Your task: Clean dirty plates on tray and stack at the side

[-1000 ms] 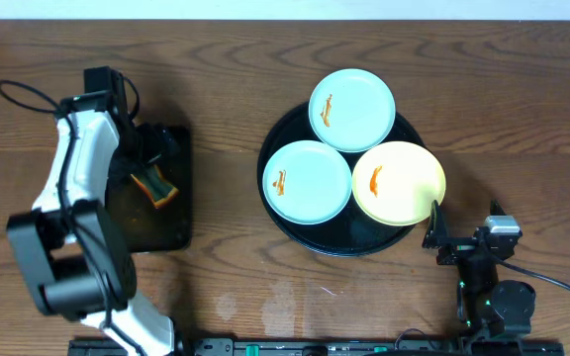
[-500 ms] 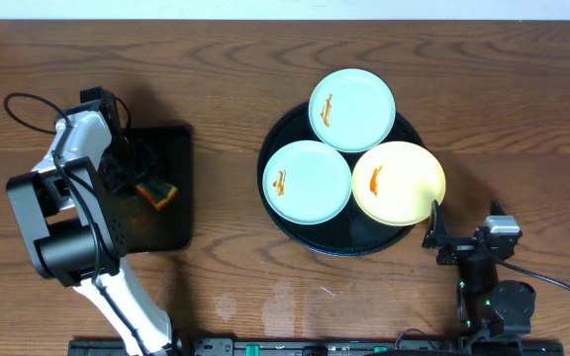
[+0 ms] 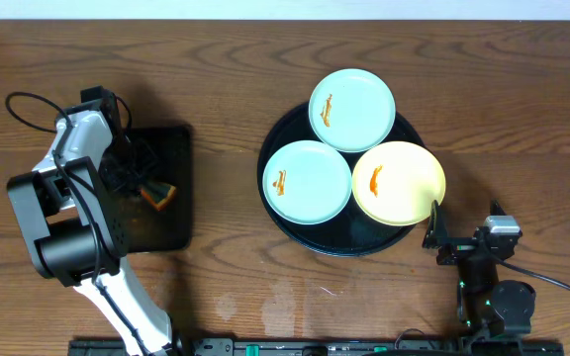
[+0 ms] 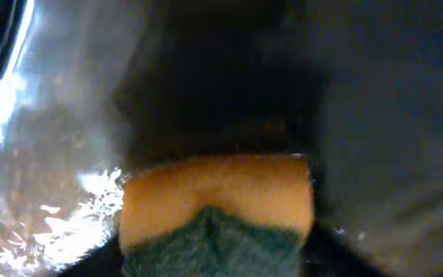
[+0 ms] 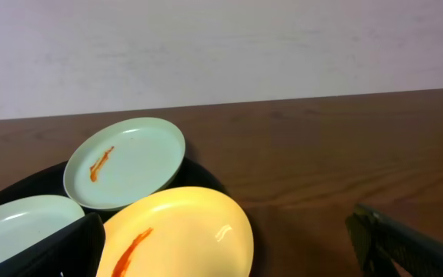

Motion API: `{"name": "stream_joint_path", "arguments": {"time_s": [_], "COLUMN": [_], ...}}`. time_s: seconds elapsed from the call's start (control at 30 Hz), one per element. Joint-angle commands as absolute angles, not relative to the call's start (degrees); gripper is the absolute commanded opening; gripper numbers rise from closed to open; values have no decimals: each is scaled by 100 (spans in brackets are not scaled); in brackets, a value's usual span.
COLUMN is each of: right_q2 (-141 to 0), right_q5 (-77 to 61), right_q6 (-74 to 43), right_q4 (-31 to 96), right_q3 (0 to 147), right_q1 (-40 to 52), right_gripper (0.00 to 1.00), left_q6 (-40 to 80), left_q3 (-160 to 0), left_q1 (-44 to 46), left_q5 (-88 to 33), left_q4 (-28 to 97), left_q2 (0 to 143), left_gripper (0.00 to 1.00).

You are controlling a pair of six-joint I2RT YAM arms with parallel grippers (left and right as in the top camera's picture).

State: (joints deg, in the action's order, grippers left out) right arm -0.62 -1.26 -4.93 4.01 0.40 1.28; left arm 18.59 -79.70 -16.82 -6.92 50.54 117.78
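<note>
Overhead and wrist views. The round black tray (image 3: 336, 240) lies right of the table's (image 3: 226, 89) middle and carries all three plates, each marked with an orange smear. One blue plate (image 3: 352, 109) sits at the tray's 12 o'clock with its far edge overhanging the rim. The other blue plate (image 3: 308, 181) sits at 9 o'clock. The yellow plate (image 3: 399, 183) sits at 3 o'clock, also overhanging the rim. The plates crowd together at the tray's centre. The right gripper (image 3: 433, 229) rests off the tray at about 4 o'clock, just beside the yellow plate's edge, and its fingers (image 5: 68, 245) are spread wide in the wrist view. Well apart, at the tray's 9 o'clock, a rectangular black tray (image 3: 171, 232) holds an orange-and-green sponge (image 3: 156, 194). The left gripper (image 3: 130, 176) hangs low over it, at the sponge's 10 o'clock. Its wrist view shows the blurred sponge (image 4: 218, 208) at the bottom middle, and whether the fingers pinch it cannot be told.
</note>
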Motion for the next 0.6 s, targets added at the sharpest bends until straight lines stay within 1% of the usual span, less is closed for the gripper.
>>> {"name": "stream_joint_path", "arguments": {"time_s": [0.0, 0.2, 0.23, 0.3, 0.33, 0.47, 0.5, 0.53, 0.57], "right_q2": [-34, -34, -34, -34, -34, -34, -34, -34, -34], "right_q5": [-89, -89, -89, -89, -89, -89, -89, -89, -89], "right_q6": [-419, -421, -419, -421, -421, -419, -419, -419, -419], "right_q4": [425, 425, 427, 427, 427, 427, 427, 427, 425], "right_q3": [32, 32, 32, 32, 32, 32, 32, 32, 32], "right_q1": [73, 73, 73, 73, 73, 73, 73, 73, 73], "right_gripper": [99, 99, 99, 99, 99, 99, 99, 99, 99], "left_q6": [1872, 1892, 1892, 1892, 1892, 1892, 1892, 1892, 1892], "left_q3": [-8044, -8044, -8044, -8044, -8044, -8044, -8044, -8044, -8044], "left_q1": [-1686, -1686, -1686, -1686, -1684, -1686, -1686, -1686, -1686], "left_q5": [-709, -1175, -1288, -1369, -1376, -1376, -1374, -1374, -1374], "left_q4": [5282, 5732, 5780, 5802, 5804, 5804, 5802, 5782, 5778], "left_q2": [11902, 11902, 11902, 11902, 11902, 11902, 11902, 11902, 11902], "left_gripper": [93, 93, 87, 68, 54, 32, 25, 13, 12]}}
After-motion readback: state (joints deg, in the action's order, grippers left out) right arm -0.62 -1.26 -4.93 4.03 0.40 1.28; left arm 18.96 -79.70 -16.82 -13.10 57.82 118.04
